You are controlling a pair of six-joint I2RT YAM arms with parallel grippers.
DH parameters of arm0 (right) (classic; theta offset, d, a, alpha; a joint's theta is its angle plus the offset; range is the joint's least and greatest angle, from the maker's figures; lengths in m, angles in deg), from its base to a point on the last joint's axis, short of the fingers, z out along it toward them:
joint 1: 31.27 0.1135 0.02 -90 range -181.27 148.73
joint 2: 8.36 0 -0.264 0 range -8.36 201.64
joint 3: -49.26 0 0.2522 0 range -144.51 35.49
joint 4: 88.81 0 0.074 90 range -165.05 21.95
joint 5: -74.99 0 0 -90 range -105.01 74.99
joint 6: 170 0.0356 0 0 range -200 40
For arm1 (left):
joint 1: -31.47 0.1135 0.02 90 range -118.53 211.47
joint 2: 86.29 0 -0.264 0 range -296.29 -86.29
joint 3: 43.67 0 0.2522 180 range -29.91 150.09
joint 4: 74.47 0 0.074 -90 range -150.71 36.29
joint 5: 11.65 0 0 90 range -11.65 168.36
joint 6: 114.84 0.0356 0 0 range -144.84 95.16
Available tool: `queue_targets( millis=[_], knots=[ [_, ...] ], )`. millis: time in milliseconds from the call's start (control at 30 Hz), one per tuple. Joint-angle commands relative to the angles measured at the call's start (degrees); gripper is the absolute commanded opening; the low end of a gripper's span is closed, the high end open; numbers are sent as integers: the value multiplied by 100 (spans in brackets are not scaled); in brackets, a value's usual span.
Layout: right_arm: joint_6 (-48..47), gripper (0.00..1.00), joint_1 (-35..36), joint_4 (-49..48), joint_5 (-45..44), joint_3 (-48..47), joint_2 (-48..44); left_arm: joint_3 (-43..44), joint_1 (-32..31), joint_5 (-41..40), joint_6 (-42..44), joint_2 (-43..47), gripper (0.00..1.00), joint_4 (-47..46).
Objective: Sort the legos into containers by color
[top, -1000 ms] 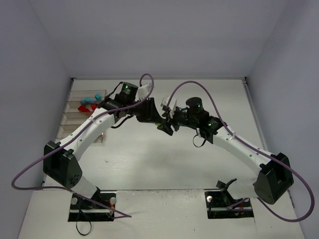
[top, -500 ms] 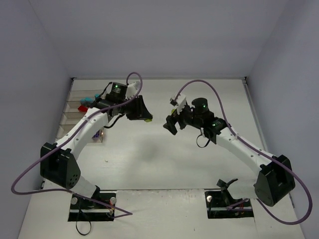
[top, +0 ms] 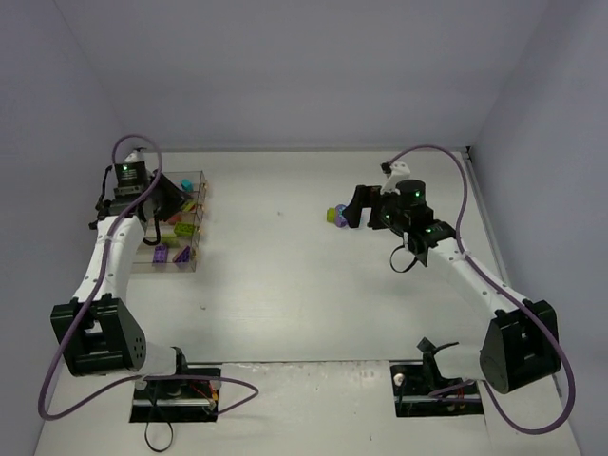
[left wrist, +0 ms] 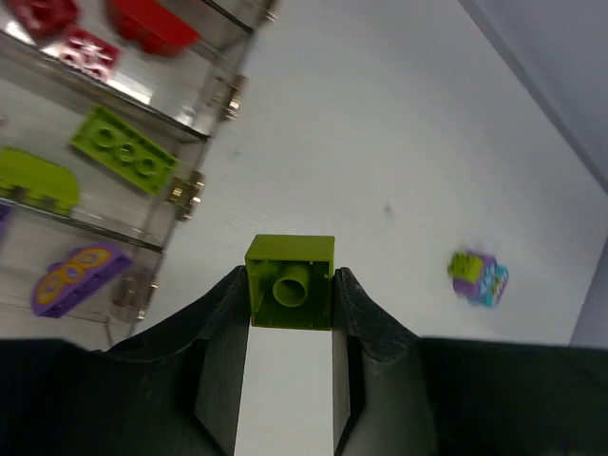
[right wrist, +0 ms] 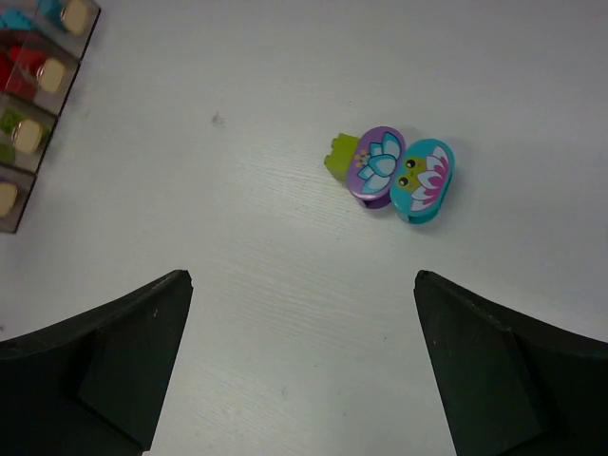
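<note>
From above, the left arm stretches to the far left of the tabletop. The left end effector hangs over the row of clear containers, which already hold coloured pieces. The right arm reaches toward the middle of the far side. The right end effector sits just beside a small cluster of legos lying in the open, well apart from the containers.

The left wrist camera shows its fingers clenched on a green brick, with the brick's hollow underside facing the lens. Beneath it is bare tabletop, just beside the containers' latched ends. One bin holds red pieces, the next green pieces, and the next a purple piece. The cluster shows far off to the right.

The right wrist camera shows its two fingers spread wide and released, with nothing between them. Ahead of them lies the cluster: a small lime brick, a purple oval and a cyan oval, touching side by side. The containers' ends show at the upper left edge.
</note>
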Motion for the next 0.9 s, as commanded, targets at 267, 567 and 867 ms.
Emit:
queue_targets(
  millis=[267, 567, 867],
  knots=[
    [1485, 100, -881, -21, 168, 119, 309, -33, 1089, -1402, -873, -800, 0, -957],
    [1239, 100, -881, 304, -474, 110, 282, 153, 1124, -2167, -1189, -1258, 15, -745],
    [1046, 100, -854, 313, -765, -258, 729, 144, 1116, -2010, -1181, -1224, 44, -657]
  ],
)
